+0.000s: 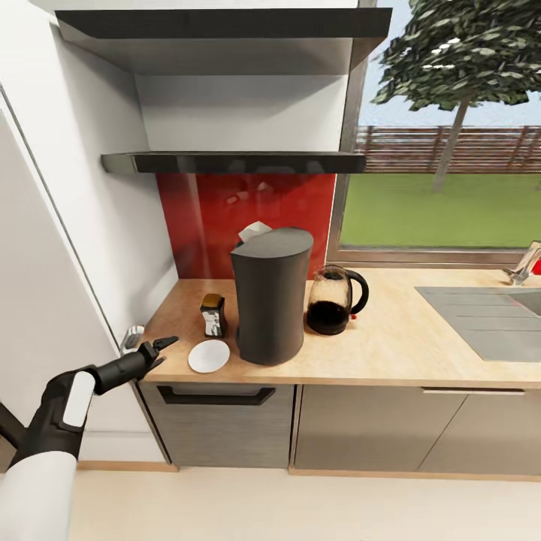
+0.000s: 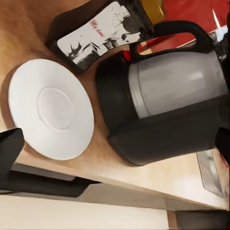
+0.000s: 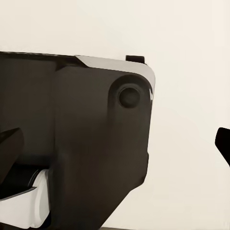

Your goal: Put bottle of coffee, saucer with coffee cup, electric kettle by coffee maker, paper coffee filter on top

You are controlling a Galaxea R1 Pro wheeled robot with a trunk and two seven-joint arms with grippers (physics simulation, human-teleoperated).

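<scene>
1. Four of the task's things stand together at the middle of the head view on the light wooden counter (image 1: 391, 338): the tall dark grey coffee maker (image 1: 270, 297), the small dark bottle of coffee with a white printed label (image 1: 213, 314) just to its left, the flat round white saucer (image 1: 209, 356) near the counter's front edge at lower left of the coffee maker, and the glass electric kettle with a black handle (image 1: 336, 299) just to its right.
2. A pale folded thing, likely the paper coffee filter (image 1: 254, 231), peeks out behind the coffee maker's top; whether it rests on it I cannot tell.
3. No cup sits on the saucer, so the step in hand looks like the saucer-and-cup one, with the saucer already set beside the coffee maker.
4. At lower left of the head view, the left hand (image 1: 159, 347) hovers just off the counter's left front corner, near the saucer but apart from it, fingers spread and holding nothing.
5. From the right wrist view, looking at dark robot casing (image 3: 86, 143) against a pale wall, the right hand's fingertips sit far apart at the frame edges, empty.
6. Next, I judge, the robot must find the coffee cup and lower it upright onto the saucer's centre without nudging the bottle.
</scene>
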